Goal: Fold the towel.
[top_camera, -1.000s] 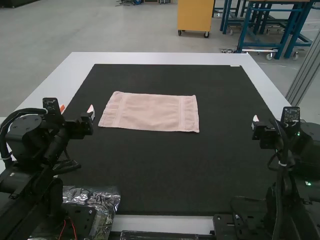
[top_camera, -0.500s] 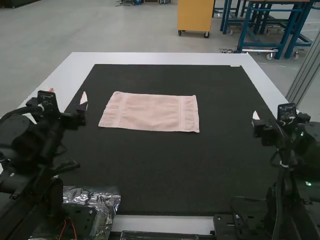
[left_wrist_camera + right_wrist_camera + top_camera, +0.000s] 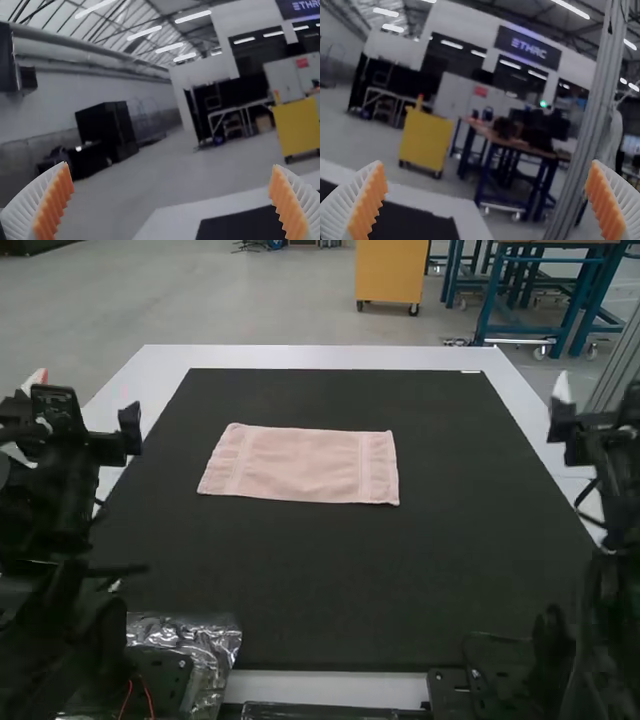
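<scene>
My left gripper [image 3: 88, 430] is raised over the table's left side, well away from the cloth. My right gripper [image 3: 592, 425] is up at the right edge, farther from it. Between them a pale pink towel [image 3: 300, 464] lies flat as a neat rectangle, with a woven band near each short end; whether it has layers underneath, I cannot tell. In the left wrist view the left gripper [image 3: 171, 167] has its ribbed fingers wide apart, holding nothing. The right gripper [image 3: 487, 162] is likewise spread, with nothing between its orange pads in the right wrist view.
A black mat [image 3: 330, 580] covers most of the white table [image 3: 320, 357], extending around the towel on all sides. Crinkled silvery plastic [image 3: 205, 640] lies by the left arm's base at the near edge.
My left gripper has moved outward to the left and risen. My right gripper has gone up and outward to the right. The towel has not moved.
</scene>
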